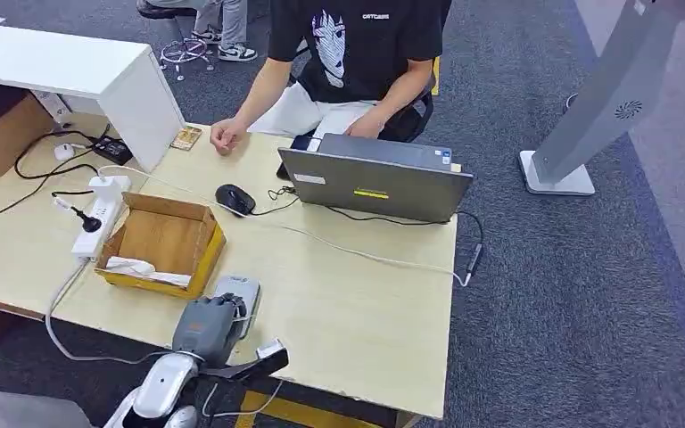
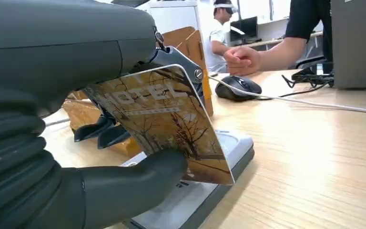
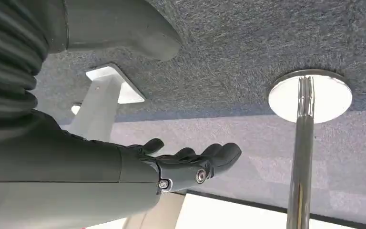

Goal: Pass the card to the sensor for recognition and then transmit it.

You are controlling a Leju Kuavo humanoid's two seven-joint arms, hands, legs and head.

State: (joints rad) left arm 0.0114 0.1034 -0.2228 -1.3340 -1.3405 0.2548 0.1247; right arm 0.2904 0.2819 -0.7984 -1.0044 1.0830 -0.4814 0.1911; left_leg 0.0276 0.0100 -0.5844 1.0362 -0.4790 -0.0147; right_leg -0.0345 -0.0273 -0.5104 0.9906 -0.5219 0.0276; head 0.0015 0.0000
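Note:
My left hand (image 1: 207,325) hovers over the grey card sensor (image 1: 243,289) at the table's near edge, next to the cardboard box. In the left wrist view that hand (image 2: 100,157) pinches a brown hotel card (image 2: 164,124) between thumb and fingers. The card's lower edge hangs just above the sensor (image 2: 233,148); I cannot tell if they touch. My right hand (image 3: 190,160) hangs over the carpet with its fingers straight and apart, holding nothing.
An open cardboard box (image 1: 165,241) stands left of the sensor. A person (image 1: 348,53) sits across the table behind a laptop (image 1: 375,183), with a mouse (image 1: 235,198) and white cable nearby. A power strip (image 1: 98,214) lies left. A white kiosk stand (image 1: 589,116) is on the right.

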